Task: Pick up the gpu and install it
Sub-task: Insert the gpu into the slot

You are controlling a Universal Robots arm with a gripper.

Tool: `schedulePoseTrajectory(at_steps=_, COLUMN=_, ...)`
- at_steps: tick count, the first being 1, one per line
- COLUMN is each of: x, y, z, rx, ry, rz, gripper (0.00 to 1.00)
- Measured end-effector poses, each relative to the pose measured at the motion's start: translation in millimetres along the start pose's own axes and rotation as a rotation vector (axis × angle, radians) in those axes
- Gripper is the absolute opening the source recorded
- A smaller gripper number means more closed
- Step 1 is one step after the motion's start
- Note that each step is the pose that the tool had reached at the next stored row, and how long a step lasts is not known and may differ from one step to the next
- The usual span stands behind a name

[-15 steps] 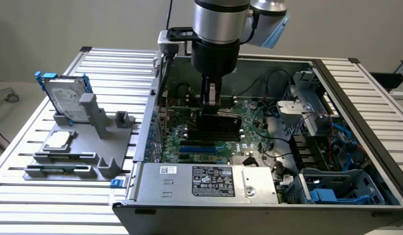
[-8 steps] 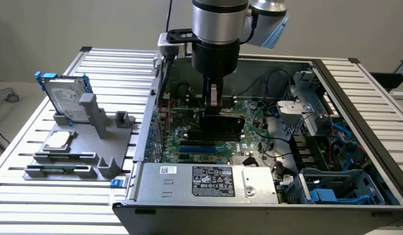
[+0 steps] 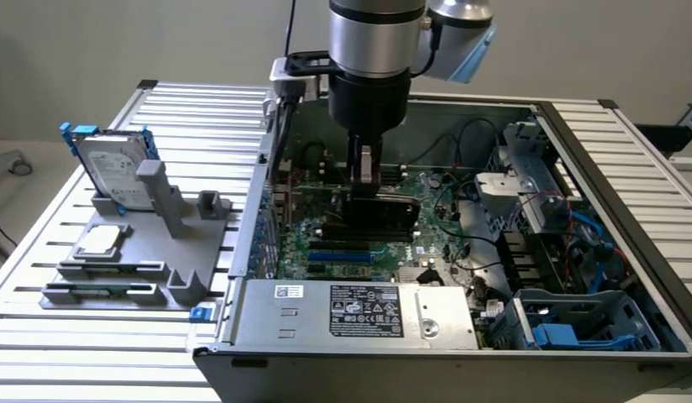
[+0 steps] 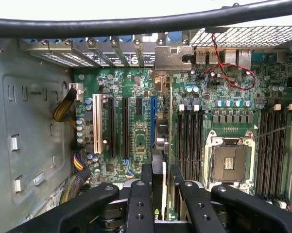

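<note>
The gpu (image 3: 376,220) stands on edge over the motherboard (image 3: 436,227) inside the open computer case (image 3: 615,176), its black shroud facing the case's near side. My gripper (image 3: 366,186) reaches straight down into the case and is shut on the card's upper edge. In the wrist view the gpu (image 4: 162,141) appears edge-on between my two black fingers (image 4: 146,175), running along the expansion slots (image 4: 125,126) to its metal bracket (image 4: 172,57) at the case's rear wall. Whether its connector sits fully in the slot I cannot tell.
On a grey stand (image 3: 155,252) at the exterior view's left lean a silver hard drive with blue rails (image 3: 113,168) and a square CPU chip (image 3: 102,239). The power supply (image 3: 352,311) lies along the case's near side. An open CPU socket (image 4: 228,162), red wires (image 4: 231,65) and a black cable (image 4: 136,24) lie nearby.
</note>
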State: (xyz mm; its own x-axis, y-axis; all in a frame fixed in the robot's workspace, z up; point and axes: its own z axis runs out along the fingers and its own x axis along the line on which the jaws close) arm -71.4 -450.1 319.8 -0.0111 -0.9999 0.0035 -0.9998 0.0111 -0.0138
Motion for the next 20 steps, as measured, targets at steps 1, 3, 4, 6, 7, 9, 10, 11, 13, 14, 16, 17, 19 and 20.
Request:
schedulePoseTrajectory(at_steps=1, x=0.3, y=0.7, z=0.7, rx=-0.0001, ry=0.0001, rz=0.000, gripper=0.26)
schedulePoseTrajectory(at_steps=3, x=1.0, y=1.5, z=2.1, rx=-0.0001, ry=0.0001, rz=0.000, gripper=0.26)
schedulePoseTrajectory(at_steps=4, x=1.6, y=1.8, z=2.6, rx=0.0000, ry=0.0001, rz=-0.001, gripper=0.26)
schedulePoseTrajectory(at_steps=6, x=2.8, y=2.4, z=3.5, rx=0.0000, ry=0.0000, rz=-0.001, gripper=0.26)
schedulePoseTrajectory(at_steps=7, x=3.2, y=2.7, z=4.1, rx=0.0001, ry=-0.0002, rz=-0.002, gripper=0.26)
schedulePoseTrajectory(at_steps=9, x=4.0, y=3.6, z=4.7, rx=0.0000, ry=0.0000, rz=-0.003, gripper=0.26)
schedulePoseTrajectory(at_steps=10, x=4.2, y=3.8, z=4.8, rx=0.0000, ry=-0.0001, rz=-0.003, gripper=0.26)
schedulePoseTrajectory(at_steps=11, x=4.2, y=4.0, z=4.8, rx=0.0000, ry=0.0000, rz=-0.004, gripper=0.26)
schedulePoseTrajectory(at_steps=13, x=4.4, y=4.2, z=4.8, rx=-0.0001, ry=0.0001, rz=-0.004, gripper=0.26)
schedulePoseTrajectory(at_steps=14, x=4.6, y=4.5, z=5.0, rx=0.0000, ry=0.0000, rz=-0.004, gripper=0.26)
schedulePoseTrajectory(at_steps=16, x=5.1, y=5.4, z=5.7, rx=0.0000, ry=0.0000, rz=-0.005, gripper=0.26)
schedulePoseTrajectory(at_steps=17, x=5.4, y=6.1, z=6.1, rx=0.0000, ry=0.0000, rz=-0.005, gripper=0.26)
schedulePoseTrajectory(at_steps=19, x=6.1, y=7.5, z=7.0, rx=0.0001, ry=0.0000, rz=-0.006, gripper=0.26)
schedulePoseTrajectory(at_steps=20, x=6.4, y=8.1, z=7.5, rx=0.0002, ry=-0.0001, rz=-0.006, gripper=0.26)
